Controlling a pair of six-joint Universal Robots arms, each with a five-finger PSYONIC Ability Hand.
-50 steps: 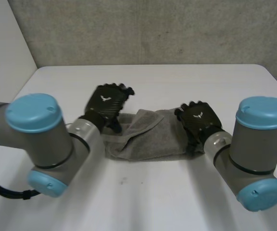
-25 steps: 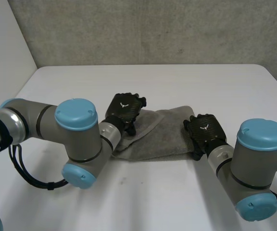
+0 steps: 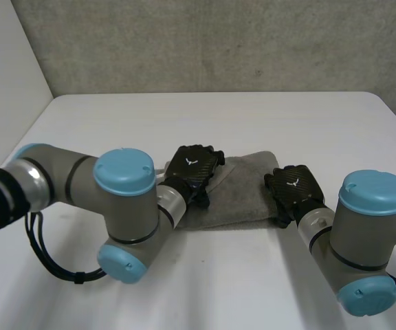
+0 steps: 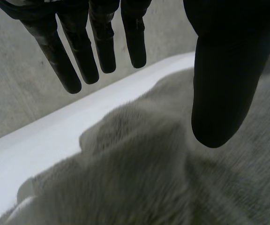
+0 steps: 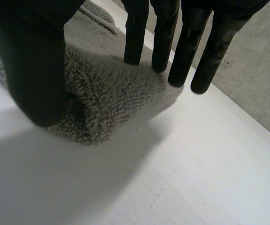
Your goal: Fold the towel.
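- Two ends of the grey towel (image 3: 243,196) are covered in the head view: its left end by the left hand (image 3: 194,170), its right end by the right hand (image 3: 293,189).
- Whether either palm touches the towel cannot be made out.
- Left hand, left wrist view: fingers (image 4: 78,56) straight, thumb spread apart, above the towel's folds. Nothing is gripped.
- Right hand, right wrist view: fingers (image 5: 163,42) straight, tips at the towel's rounded end, thumb apart. Nothing is gripped.
- Change since half a second ago: the left hand has moved further in over the towel, and the towel's left end is drawn in, so the bundle is shorter. The right hand has held its place.
- Towel: thick looped pile, doubled over, with soft rumpled ridges. It lies on the smooth white table (image 3: 253,117).
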